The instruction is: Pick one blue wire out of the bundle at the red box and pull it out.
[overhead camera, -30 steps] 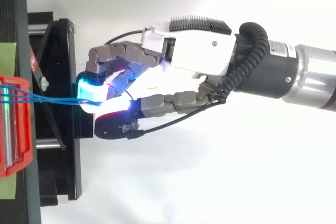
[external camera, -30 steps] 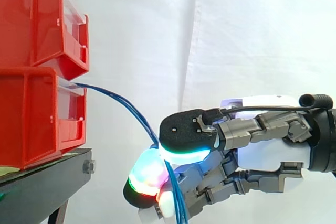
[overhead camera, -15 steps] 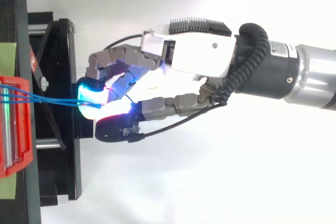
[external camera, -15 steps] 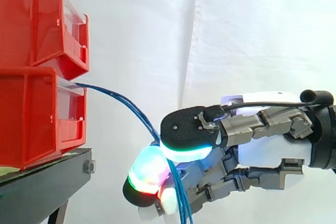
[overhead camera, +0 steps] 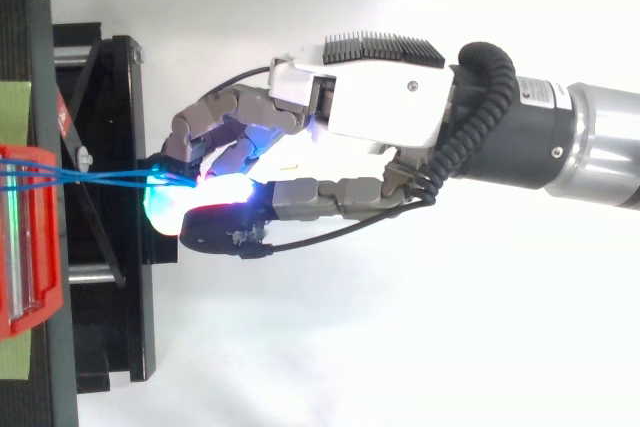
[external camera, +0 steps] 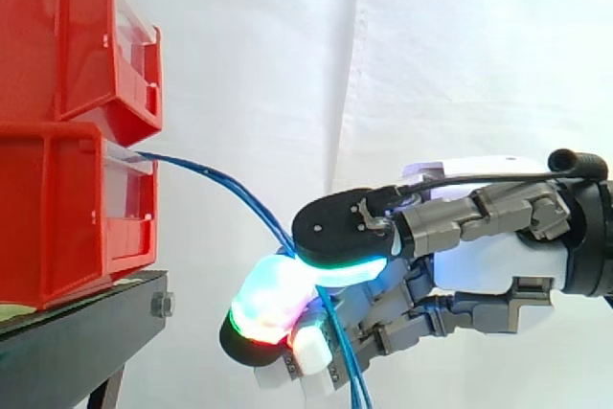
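Thin blue wires [external camera: 220, 179] leave the front of the lower red bin [external camera: 57, 208] and arc down to the right into my hand [external camera: 488, 265]. They pass between the black thumb pad [external camera: 335, 227] and a glowing finger pad [external camera: 273, 299], then hang on below at the frame's bottom edge. From above, the wires [overhead camera: 100, 177] run from the red bin [overhead camera: 25, 237] and come together at the curled fingertips [overhead camera: 165, 177] of the hand [overhead camera: 380, 97]. The thumb presses against the fingers with the wires pinched between them.
A second red bin [external camera: 67, 35] sits stacked on the lower one. Both rest on the black stand [external camera: 86, 332], whose frame [overhead camera: 110, 247] lies just under the fingertips. A white curtain hangs behind. The arm reaches in from the right.
The thumb has closed down onto the fingers and the fingers have curled further. From above the wires now draw together at the fingertips and sit a little higher than before.
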`<control>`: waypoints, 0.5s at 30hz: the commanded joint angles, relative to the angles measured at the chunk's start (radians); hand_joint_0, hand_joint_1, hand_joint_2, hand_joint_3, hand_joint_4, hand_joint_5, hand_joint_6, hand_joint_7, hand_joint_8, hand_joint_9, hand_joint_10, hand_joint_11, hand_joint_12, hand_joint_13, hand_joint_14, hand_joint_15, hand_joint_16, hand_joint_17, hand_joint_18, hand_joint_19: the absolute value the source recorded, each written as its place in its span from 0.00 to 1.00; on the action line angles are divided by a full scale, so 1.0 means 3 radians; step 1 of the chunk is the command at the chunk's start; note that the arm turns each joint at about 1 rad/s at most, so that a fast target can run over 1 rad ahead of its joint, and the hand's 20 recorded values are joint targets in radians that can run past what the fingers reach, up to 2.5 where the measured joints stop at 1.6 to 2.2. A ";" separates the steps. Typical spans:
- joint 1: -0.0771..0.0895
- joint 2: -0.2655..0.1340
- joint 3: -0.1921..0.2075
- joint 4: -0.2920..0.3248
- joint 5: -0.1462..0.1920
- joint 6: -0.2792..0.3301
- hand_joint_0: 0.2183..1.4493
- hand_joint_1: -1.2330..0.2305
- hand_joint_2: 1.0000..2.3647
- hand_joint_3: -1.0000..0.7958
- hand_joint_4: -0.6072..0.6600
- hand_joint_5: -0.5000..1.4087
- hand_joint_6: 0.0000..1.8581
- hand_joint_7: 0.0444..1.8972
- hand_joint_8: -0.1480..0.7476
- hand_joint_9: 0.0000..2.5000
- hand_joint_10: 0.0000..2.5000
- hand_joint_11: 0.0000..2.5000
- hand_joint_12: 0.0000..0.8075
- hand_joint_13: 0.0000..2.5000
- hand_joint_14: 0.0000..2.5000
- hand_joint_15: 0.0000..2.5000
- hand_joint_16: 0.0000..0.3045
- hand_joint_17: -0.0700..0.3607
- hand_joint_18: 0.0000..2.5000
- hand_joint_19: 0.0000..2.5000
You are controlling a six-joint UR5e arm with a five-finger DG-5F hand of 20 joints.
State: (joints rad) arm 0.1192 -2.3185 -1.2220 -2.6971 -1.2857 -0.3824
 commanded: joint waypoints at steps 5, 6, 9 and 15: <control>-0.0009 0.0058 0.0003 -0.0004 0.0001 -0.0009 0.26 0.40 0.00 0.44 0.74 0.20 0.38 0.45 0.52 0.37 0.01 0.19 0.54 0.23 0.00 0.12 0.25 0.55 0.17 0.19; -0.0014 0.0058 0.0008 -0.0004 0.0001 -0.0009 0.26 0.41 0.01 0.42 0.72 0.20 0.37 0.47 0.51 0.37 0.01 0.19 0.52 0.22 0.01 0.13 0.24 0.54 0.16 0.19; -0.0019 0.0053 0.0008 -0.0009 -0.0004 -0.0009 0.24 0.45 0.01 0.36 0.69 0.21 0.33 0.54 0.48 0.35 0.01 0.19 0.48 0.21 0.01 0.13 0.21 0.50 0.14 0.20; -0.0045 0.0053 0.0003 -0.0009 -0.0004 -0.0044 0.24 0.46 0.01 0.35 0.68 0.21 0.32 0.56 0.48 0.35 0.01 0.20 0.48 0.21 0.01 0.13 0.21 0.50 0.13 0.20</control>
State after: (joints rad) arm 0.1097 -2.3027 -1.2204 -2.6996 -1.2868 -0.3896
